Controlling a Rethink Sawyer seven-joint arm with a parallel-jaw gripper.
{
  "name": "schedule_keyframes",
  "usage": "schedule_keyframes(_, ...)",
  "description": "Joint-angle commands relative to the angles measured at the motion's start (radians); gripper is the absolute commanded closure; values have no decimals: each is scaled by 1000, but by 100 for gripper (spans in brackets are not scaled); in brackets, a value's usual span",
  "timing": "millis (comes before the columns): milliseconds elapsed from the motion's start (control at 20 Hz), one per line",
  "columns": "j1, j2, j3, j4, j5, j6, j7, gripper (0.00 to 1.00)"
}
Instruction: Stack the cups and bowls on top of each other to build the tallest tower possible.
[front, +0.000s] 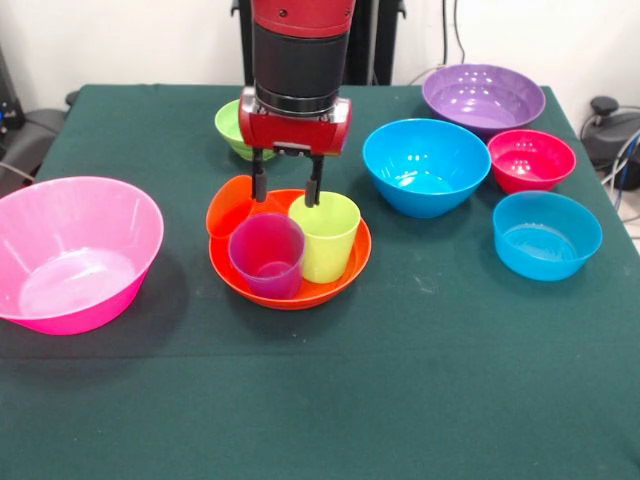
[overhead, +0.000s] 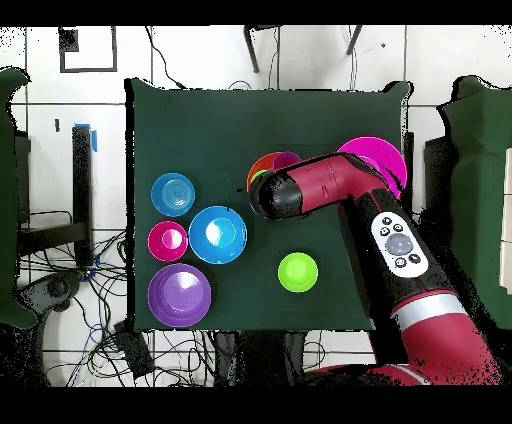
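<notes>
Front view: gripper open, empty, over orange bowl w/ cups; overhead: arm hides it.

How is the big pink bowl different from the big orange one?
The pink bowl stands empty near the table's edge; the orange bowl sits mid-table under the gripper, holding a purple cup and a lime green cup. The pink one looks deeper and translucent; the orange one shallower and opaque. Both are upright, round, glossy plastic.
</notes>
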Motion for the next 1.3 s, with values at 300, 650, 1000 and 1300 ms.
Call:
schedule_keyframes(300, -16, -47, 53, 72, -34, 7, -266, 0)
schedule_keyframes(650, -31, -111, 74, 110, 0, 50, -275, 0)
schedule_keyframes(1000, -32, -56, 48, 91, -71, -4, -258, 0)
schedule_keyframes(1300, -23, -17, 21, 80, -130, -54, -221, 0)
